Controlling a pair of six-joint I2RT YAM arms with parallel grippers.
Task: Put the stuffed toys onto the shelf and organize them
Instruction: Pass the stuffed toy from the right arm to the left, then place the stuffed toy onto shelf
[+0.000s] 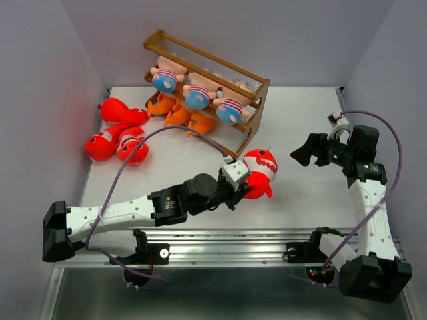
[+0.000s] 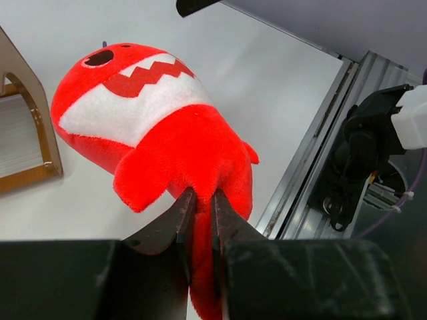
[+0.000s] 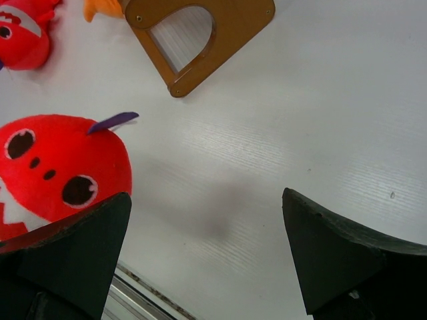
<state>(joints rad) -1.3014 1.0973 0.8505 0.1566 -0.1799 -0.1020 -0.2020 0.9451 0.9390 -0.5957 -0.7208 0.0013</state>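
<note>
My left gripper (image 1: 245, 187) (image 2: 200, 197) is shut on the tail end of a red toothy shark (image 1: 260, 170) (image 2: 157, 127), just off the right end of the wooden shelf (image 1: 257, 90) (image 2: 37, 143). The same shark's head (image 3: 57, 163) shows at the left of the right wrist view. Three striped-shirt dolls (image 1: 197, 97) sit on the shelf's middle tier. Orange sharks (image 1: 179, 116) lie on the tier below them. Three more red sharks (image 1: 113, 137) lie in a pile on the table left of the shelf. My right gripper (image 1: 305, 151) (image 3: 207, 200) hangs wide open to the right of the held shark, holding nothing.
The shelf's brown side panel (image 3: 220, 30) stands ahead of the right gripper. The table's metal front rail (image 1: 227, 240) (image 2: 313, 153) runs just in front of the held shark. Grey walls close in the table on the left, right and back.
</note>
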